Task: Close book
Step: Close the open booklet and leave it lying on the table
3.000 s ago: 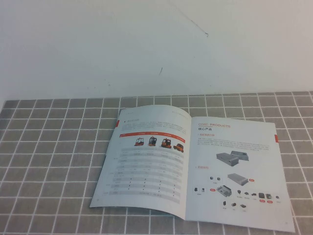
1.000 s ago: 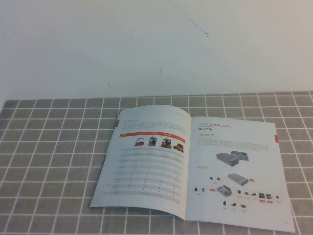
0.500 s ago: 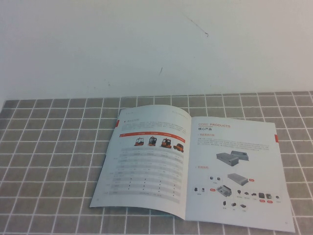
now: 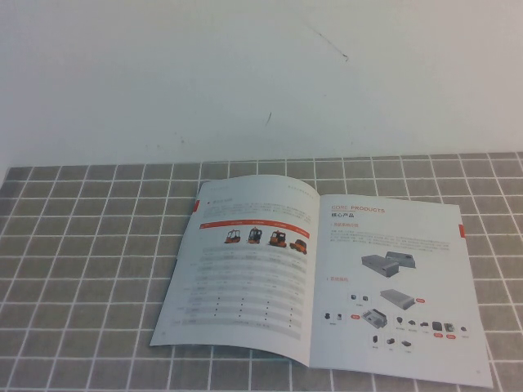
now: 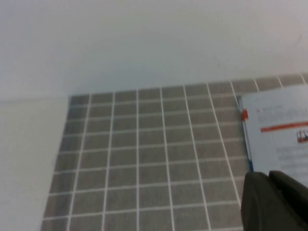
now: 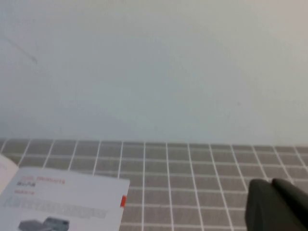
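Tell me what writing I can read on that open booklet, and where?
"CORE PRODUCTS": heading atop the booklet's right page.
All other print, both pages: too small to read.
The left end effector, by the left page, and right end effector, right of the booklet: no text.

What we cannot make out

The book (image 4: 319,278) keeps its near right corner just inside the high view, but its small print is unreadable to us. Of the left gripper (image 5: 276,202), left of the book, and the right gripper (image 6: 279,204), right of it, we see only a dark blurred piece cut by each wrist view's edge.
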### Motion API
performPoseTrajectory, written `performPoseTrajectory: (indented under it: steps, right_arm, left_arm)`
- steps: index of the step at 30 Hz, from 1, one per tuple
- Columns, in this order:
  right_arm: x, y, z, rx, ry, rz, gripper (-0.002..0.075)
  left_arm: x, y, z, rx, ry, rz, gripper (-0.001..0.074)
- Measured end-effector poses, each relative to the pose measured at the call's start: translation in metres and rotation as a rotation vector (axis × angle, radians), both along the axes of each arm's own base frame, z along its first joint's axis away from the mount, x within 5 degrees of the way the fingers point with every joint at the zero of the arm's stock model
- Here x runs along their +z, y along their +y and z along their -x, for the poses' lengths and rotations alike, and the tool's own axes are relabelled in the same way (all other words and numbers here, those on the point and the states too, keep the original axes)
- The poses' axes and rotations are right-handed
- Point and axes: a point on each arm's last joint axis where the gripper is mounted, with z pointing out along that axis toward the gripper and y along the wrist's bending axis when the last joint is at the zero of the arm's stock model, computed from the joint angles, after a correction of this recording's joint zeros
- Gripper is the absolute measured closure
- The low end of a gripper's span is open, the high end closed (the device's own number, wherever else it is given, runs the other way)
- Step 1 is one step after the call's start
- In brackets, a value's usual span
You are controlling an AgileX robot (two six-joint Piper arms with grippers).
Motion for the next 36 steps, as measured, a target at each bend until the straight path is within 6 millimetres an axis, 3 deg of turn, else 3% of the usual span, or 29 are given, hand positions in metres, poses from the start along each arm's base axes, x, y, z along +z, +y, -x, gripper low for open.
performPoseTrajectory:
  steps: [7, 16, 21, 25, 30, 36]
  right_arm:
    - [0.016, 0.006, -0.063, 0.114, 0.292, 0.029, 0.0727]
    - [0.012, 0.015, -0.155, 0.308, 0.56, 0.081, 0.0727]
    - [-0.018, 0.019, -0.204, 0.358, 0.673, 0.025, 0.0727]
    - [-0.053, 0.033, -0.229, 0.413, 0.778, 0.021, 0.0727]
    - [-0.097, 0.067, -0.243, 0.512, 0.909, 0.041, 0.0727]
    - [-0.138, 0.099, -0.251, 0.577, 0.987, 0.075, 0.0727]
  left_arm:
    - [-0.002, -0.018, -0.063, -0.167, 0.322, 0.051, 0.0737]
    - [-0.028, -0.046, -0.143, -0.431, 0.418, 0.192, 0.0737]
    - [-0.045, -0.047, -0.183, -0.421, 0.446, 0.193, 0.0737]
    - [-0.059, -0.048, -0.209, -0.419, 0.49, 0.19, 0.0737]
    - [-0.075, -0.045, -0.238, -0.408, 0.543, 0.134, 0.0737]
    - [-0.113, -0.037, -0.258, -0.324, 0.682, 0.091, 0.0737]
